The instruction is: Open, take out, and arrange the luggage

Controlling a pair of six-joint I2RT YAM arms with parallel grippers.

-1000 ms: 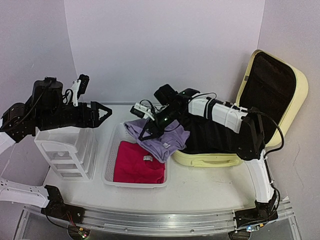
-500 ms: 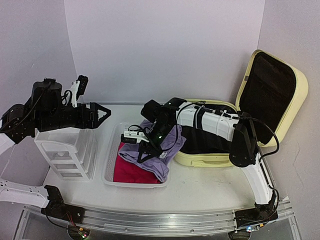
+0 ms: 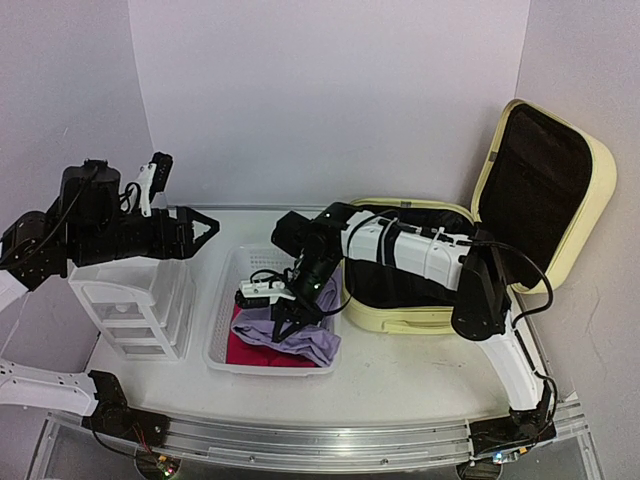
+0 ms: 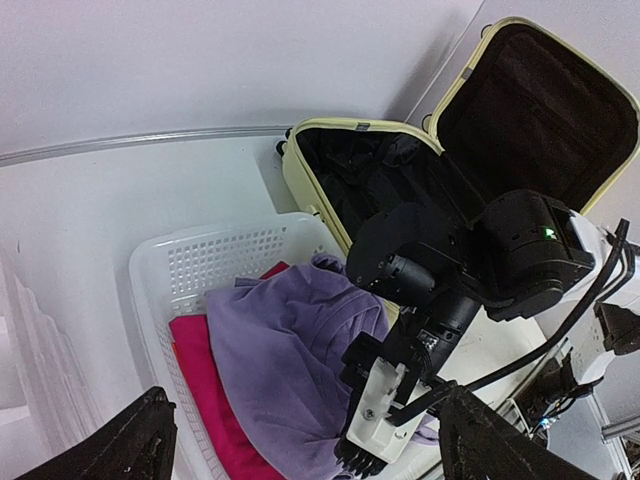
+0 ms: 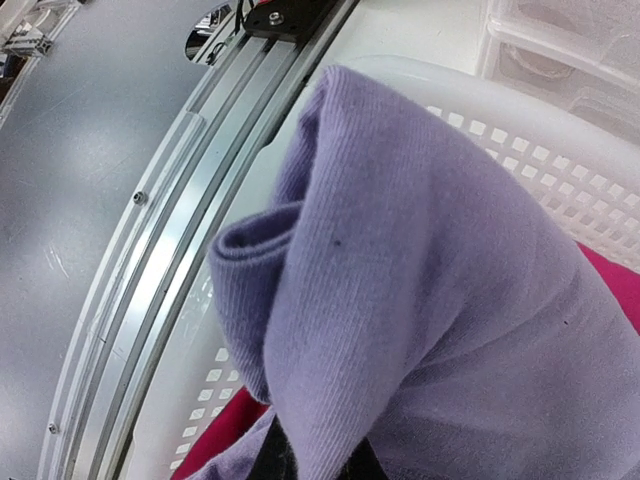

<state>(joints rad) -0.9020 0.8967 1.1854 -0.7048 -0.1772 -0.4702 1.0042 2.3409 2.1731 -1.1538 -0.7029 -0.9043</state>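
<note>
right fingers (image 5: 283, 458) clamp purple shirt (image 3: 300, 338) | left fingers (image 4: 145, 440) wide | luggage (image 3: 410, 318) (lid up) right of both

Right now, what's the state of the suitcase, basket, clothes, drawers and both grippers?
luggage: lid open, raised.
white basket: holds two garments.
purple garment: in the basket, on top of the pink one, pinched.
pink garment: flat underneath.
drawer organizer: drawers closed.
left gripper: open, empty.
right gripper: shut on purple garment.

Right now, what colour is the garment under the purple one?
The garment is magenta, clearest from the left wrist view.
</note>
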